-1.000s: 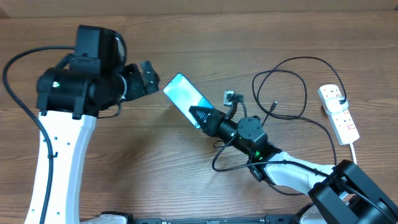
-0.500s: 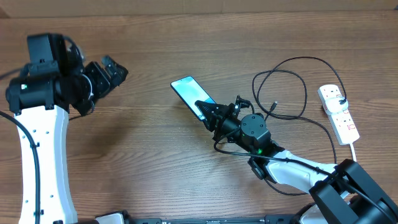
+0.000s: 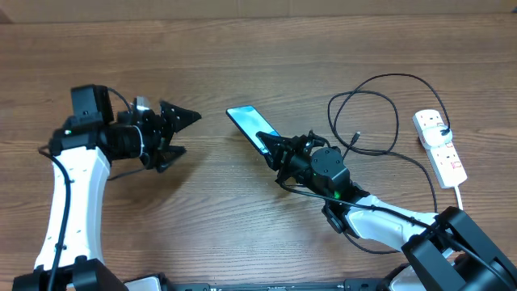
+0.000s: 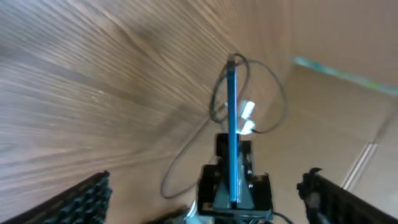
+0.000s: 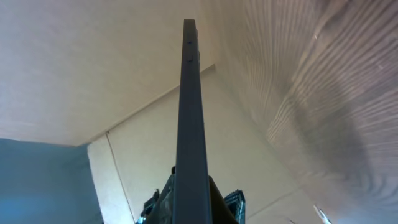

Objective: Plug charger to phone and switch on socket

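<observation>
The phone (image 3: 252, 127), with its light blue screen, is tilted up off the table, its lower end gripped by my right gripper (image 3: 280, 151). In the right wrist view it shows edge-on (image 5: 189, 106) between the shut fingers (image 5: 194, 200). My left gripper (image 3: 182, 132) is open and empty, pointing right, a short gap left of the phone. The left wrist view shows the phone edge-on (image 4: 232, 124) ahead of the spread jaws (image 4: 206, 186). The charger's black cable (image 3: 386, 79) loops at the right, its free plug (image 3: 356, 138) on the table. The socket (image 3: 440, 145) lies at the far right.
The socket's thick white cord (image 3: 461, 190) runs toward the front edge. The black cable also trails under my right arm (image 3: 380, 218). Bare wood table (image 3: 210, 210) lies between the arms. A cardboard wall (image 3: 258, 8) runs along the back.
My left arm swung down and turned, so its open gripper now points right at the phone. My right gripper kept hold of the phone and shifted it slightly right.
</observation>
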Available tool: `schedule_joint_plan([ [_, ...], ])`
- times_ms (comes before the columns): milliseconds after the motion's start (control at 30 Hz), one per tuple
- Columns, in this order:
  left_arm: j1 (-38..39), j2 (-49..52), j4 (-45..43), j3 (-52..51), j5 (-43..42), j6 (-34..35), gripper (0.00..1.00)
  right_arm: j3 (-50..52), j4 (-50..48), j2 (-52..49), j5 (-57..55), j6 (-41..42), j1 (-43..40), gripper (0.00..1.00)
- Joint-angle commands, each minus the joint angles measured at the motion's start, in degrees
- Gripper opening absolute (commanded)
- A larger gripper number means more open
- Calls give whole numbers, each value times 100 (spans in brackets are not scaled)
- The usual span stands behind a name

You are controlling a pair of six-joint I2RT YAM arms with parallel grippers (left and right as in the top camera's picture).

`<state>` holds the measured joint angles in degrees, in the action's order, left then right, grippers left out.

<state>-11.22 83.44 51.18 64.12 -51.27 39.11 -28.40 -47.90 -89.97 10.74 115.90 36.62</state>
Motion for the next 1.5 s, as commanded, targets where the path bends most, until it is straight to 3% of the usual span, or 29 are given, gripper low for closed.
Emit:
schedule_joint_plan([
  [0, 160, -17, -332, -374, -608, 898, 85, -129, -37, 59, 136, 431, 7, 4],
  [200, 619, -17, -1056, -505, -551, 1740, 81, -129, 175, 59, 234, 407, 46, 4],
  [433, 1123, -17, -1513, -505, 155, 2601, 79, -129, -105, 59, 308, 411, 332, 4],
  [767, 1213, -17, -1718, -505, 387, 2627, 60, -131, -560, 59, 223, 605, 501, 4],
  [1033, 1241, -17, -1720, -505, 608, 2627, 50, -131, -636, 59, 48, 796, 608, 4],
  [1467, 1447, -17, -1864, -505, 686, 2601, 45, -138, -761, 59, -579, 798, 929, 4],
])
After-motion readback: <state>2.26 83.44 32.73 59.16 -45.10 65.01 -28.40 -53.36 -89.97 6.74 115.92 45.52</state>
